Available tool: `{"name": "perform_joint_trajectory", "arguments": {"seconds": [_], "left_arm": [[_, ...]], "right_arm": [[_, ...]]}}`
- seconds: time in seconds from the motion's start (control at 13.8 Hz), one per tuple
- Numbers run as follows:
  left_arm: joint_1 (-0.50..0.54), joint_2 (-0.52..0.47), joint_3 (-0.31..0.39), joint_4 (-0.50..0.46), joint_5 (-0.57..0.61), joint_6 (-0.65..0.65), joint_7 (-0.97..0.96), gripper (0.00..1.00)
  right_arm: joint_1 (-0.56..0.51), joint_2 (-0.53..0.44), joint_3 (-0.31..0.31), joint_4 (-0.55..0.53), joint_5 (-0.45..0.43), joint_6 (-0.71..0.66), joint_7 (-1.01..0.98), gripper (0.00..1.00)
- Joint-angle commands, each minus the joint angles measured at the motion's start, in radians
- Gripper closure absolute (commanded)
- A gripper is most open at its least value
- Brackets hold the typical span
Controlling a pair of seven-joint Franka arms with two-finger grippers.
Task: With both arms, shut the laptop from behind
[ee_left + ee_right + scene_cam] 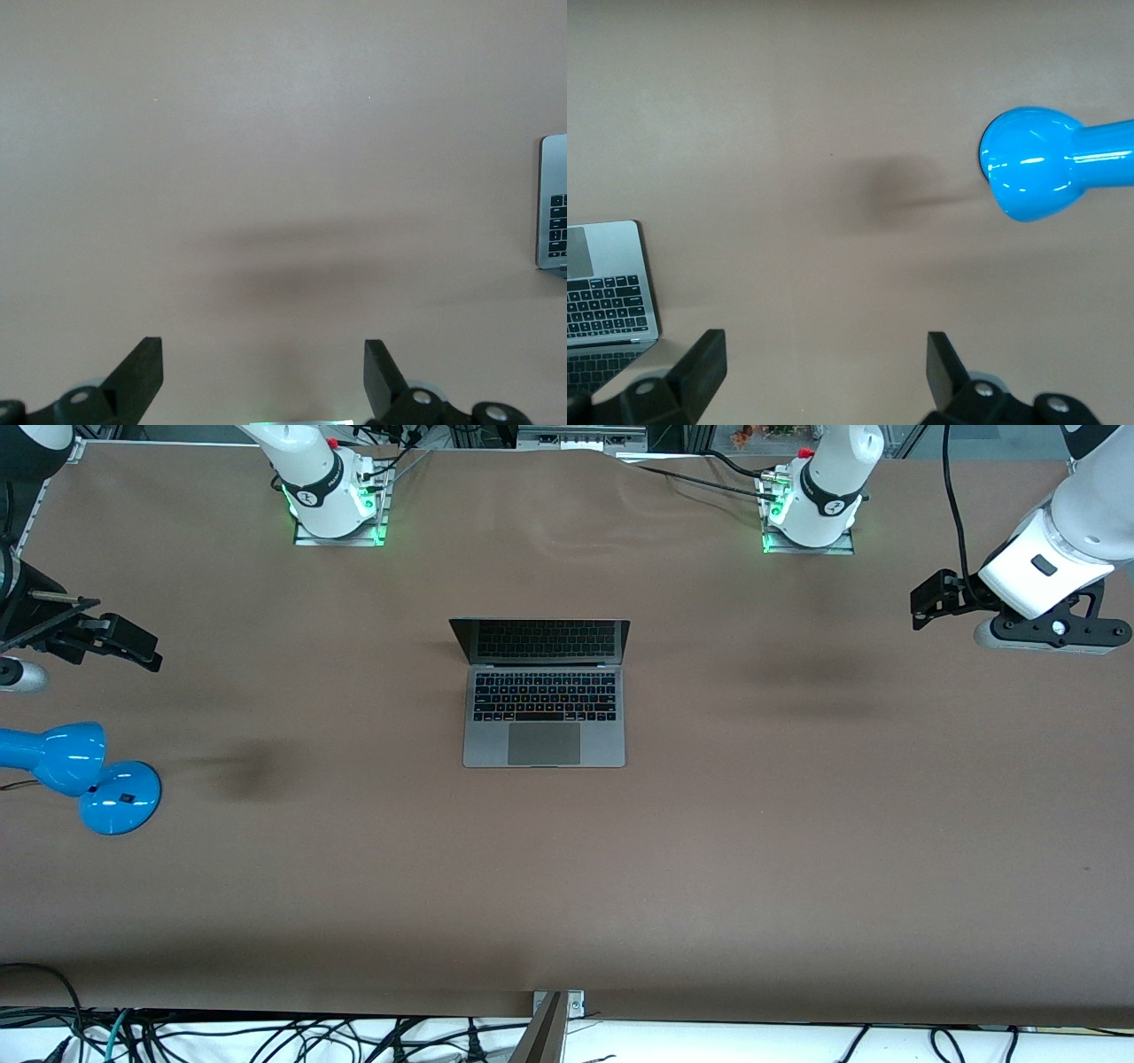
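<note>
Laptop sits open mid-table, left pincer and right pincer both spread, holding nothing.

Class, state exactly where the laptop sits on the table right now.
The laptop lies open mid-table, roughly midway between the two arm bases and nearer the front camera than both, its screen edge toward them.

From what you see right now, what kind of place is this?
Probably a robotics lab: two arms bolted to a brown-covered table, loose cables along its edge, and only a laptop and a blue desk lamp laid out.
</note>
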Motion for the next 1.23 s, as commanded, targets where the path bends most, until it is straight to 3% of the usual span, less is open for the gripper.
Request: {"name": "perform_joint_trajectory", "arguments": {"seconds": [0.0,0.72,1.16], "left_arm": [[-0.004,-0.016,-0.027,-0.003,-0.023,0.005,-0.006,0.0],[-0.006,-0.008,-0.242,0.009,-0.078,0.009,-0.351,0.0],[-0.012,0.051,-0.38,0.023,-0.116,0.009,-0.516,0.0]], "right_arm": [[0.004,-0.008,-0.008,-0.006,0.015,0.008,-0.01,0.0],[0.004,-0.008,-0.008,-0.004,0.015,0.009,-0.01,0.0],[0.01,-0.006,-0.002,-0.012,0.017,-0.003,-0.019,0.0]]}}
